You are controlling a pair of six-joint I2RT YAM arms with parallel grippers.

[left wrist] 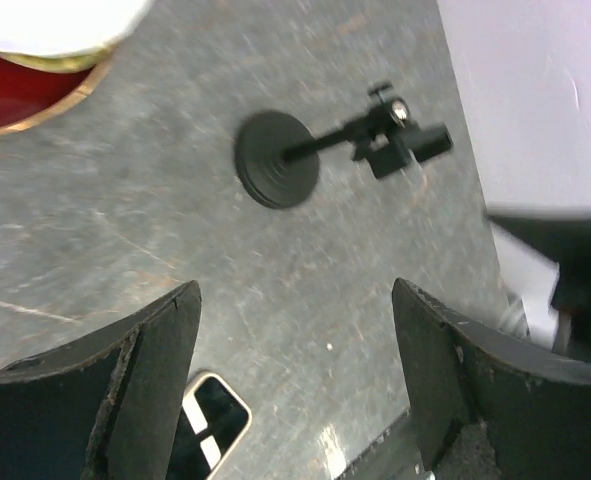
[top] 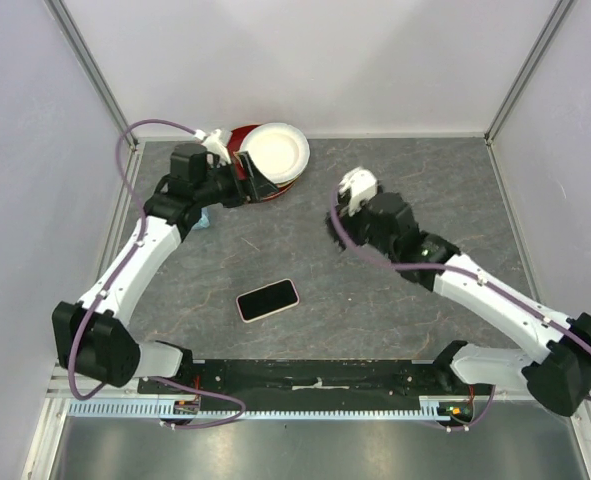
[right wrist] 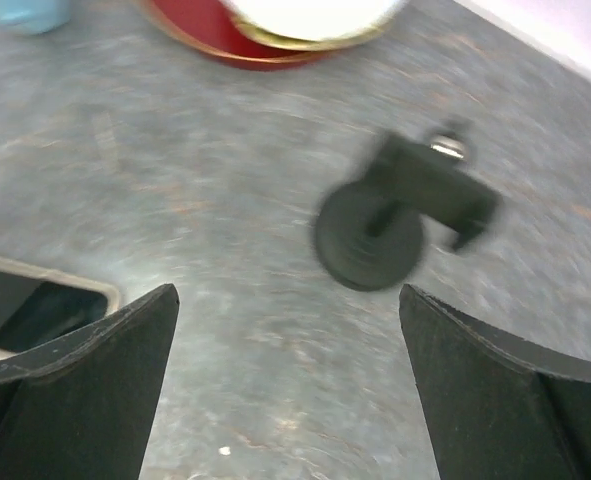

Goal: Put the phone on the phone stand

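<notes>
The phone [top: 267, 299], black screen with a pale pinkish rim, lies flat on the grey table near the front middle. A corner of it shows in the left wrist view [left wrist: 210, 422] and in the right wrist view [right wrist: 30, 300]. The phone stand [left wrist: 275, 158], with black disc base, thin post and bracket, stands on the table ahead of my left gripper [left wrist: 295, 345] and just ahead of my right gripper [right wrist: 290, 350], where it looks blurred [right wrist: 370, 236]. Both grippers are open and empty. In the top view the left gripper [top: 265, 188] is beside the plates and the right gripper [top: 333, 228] is mid-table; I cannot make out the stand there.
A white plate [top: 275, 148] sits on a red plate [top: 241, 138] at the back of the table. A light blue cup [top: 204, 220] stands beside the left arm. White walls close in the back and both sides.
</notes>
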